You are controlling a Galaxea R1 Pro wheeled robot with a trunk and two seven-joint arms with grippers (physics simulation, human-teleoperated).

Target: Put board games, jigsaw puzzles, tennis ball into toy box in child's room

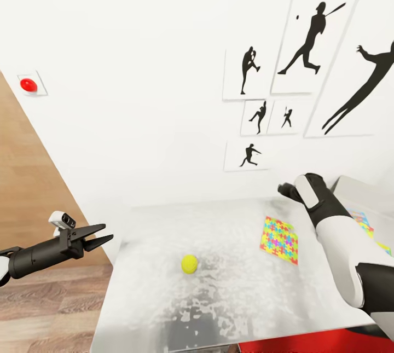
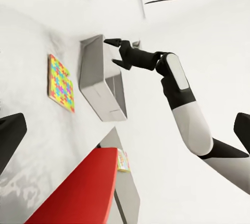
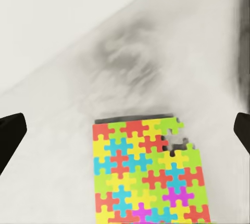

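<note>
Jigsaw puzzle (image 3: 147, 172) flat on the table (image 1: 230, 287), just below the right gripper (image 2: 121, 52), jaws spread and empty.

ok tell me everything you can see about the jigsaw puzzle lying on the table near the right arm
The jigsaw puzzle is a thin flat rectangular sheet of interlocking pieces in yellow, red, blue, green, orange and pink. It lies flat on the light grey speckled table, right of the tennis ball and apart from it. In the right wrist view, one corner looks incomplete, with pieces missing or loose. Nothing grips it; the right gripper hangs beyond it, near the wall.
</note>
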